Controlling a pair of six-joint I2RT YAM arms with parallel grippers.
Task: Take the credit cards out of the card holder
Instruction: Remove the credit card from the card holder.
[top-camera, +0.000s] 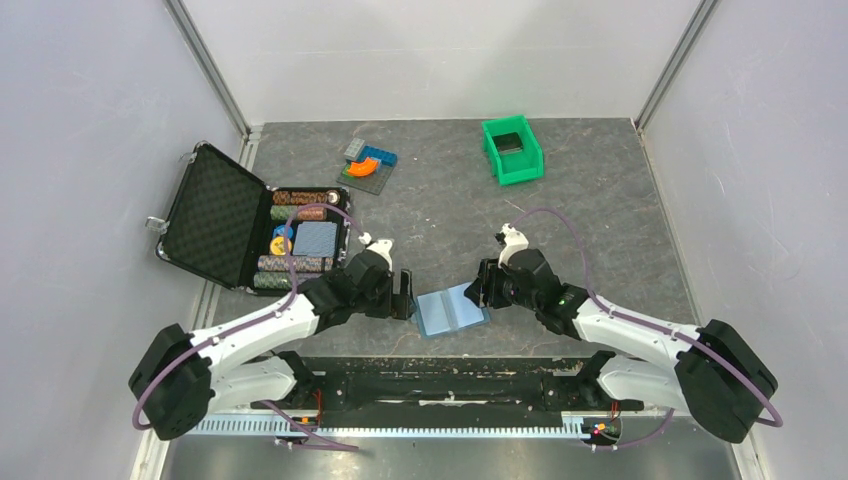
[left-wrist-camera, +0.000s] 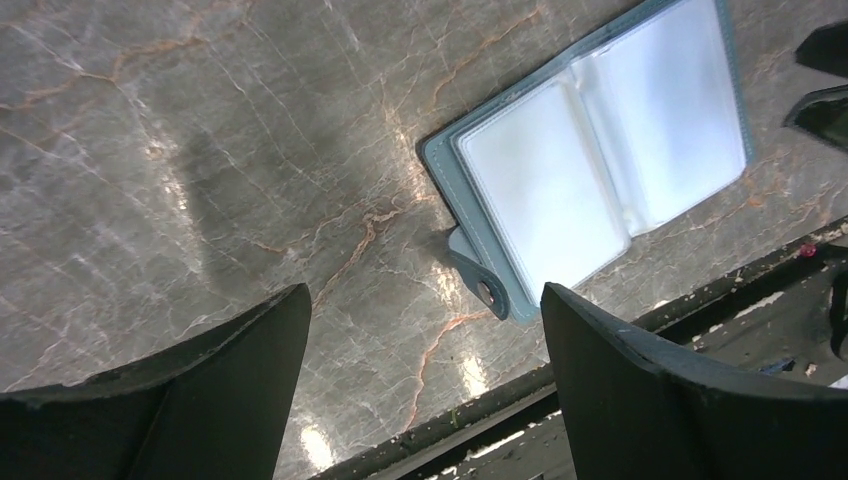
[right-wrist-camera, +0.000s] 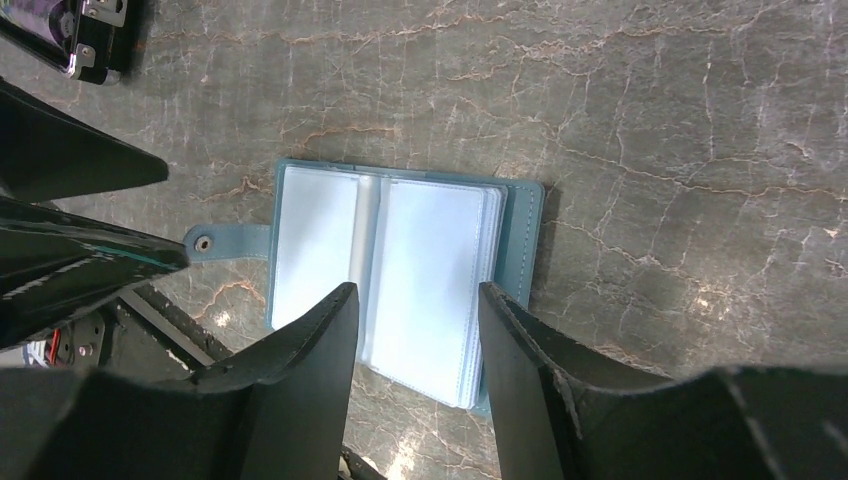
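The teal-blue card holder lies open and flat on the table near the front edge, its pale clear sleeves facing up. It also shows in the left wrist view and the right wrist view. No dark credit cards show in its sleeves. My left gripper is open and empty just left of its snap tab, jaws wide. My right gripper is open and empty at its right side, the jaws hovering over the right half.
A black foam-lined case stands open at the left, with poker chip rolls. Coloured blocks lie at the back. A green bin at the back right holds a dark flat rectangle. The black base rail runs just in front of the holder.
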